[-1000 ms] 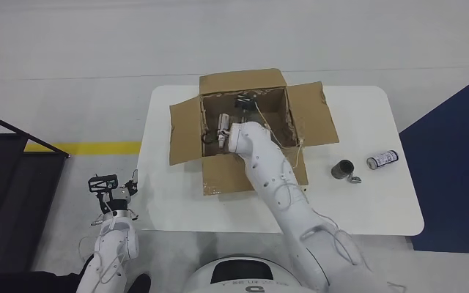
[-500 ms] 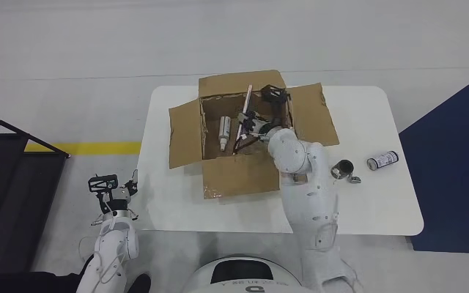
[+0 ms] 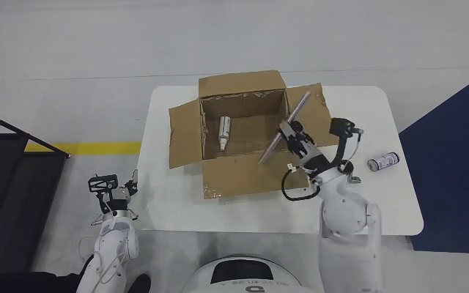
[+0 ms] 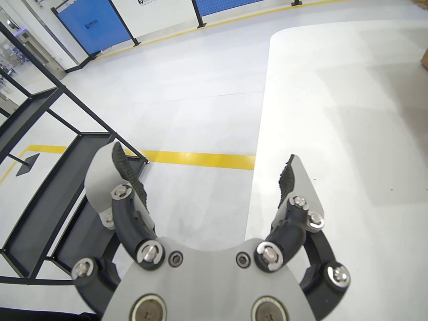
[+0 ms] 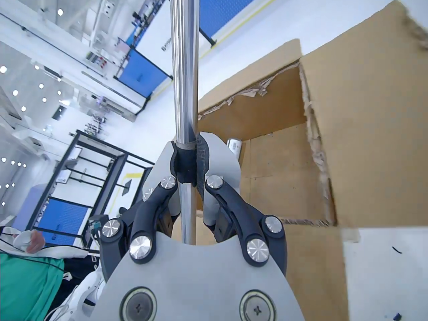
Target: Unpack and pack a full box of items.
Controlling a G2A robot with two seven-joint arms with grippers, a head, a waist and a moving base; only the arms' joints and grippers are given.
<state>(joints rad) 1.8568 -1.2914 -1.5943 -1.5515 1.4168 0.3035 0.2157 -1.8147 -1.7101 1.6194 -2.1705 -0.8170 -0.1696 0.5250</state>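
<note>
Your right hand (image 5: pixel 189 160) is clamped on the long, shiny metal rod (image 5: pixel 184 68). It holds the rod tilted in the air, above the right wall and flap of the open brown cardboard box (image 3: pixel 234 176). Your left hand (image 4: pixel 204 172) has its fingers apart and holds nothing, just off the white worktop (image 3: pixel 183 209). The rod is smooth and round, so it may slide or turn between the pads. Its long ends may catch the flap. If you lay it near the short dark can (image 3: pixel 341 170) and the small white can (image 3: pixel 382 160), it may roll and push them.
</note>
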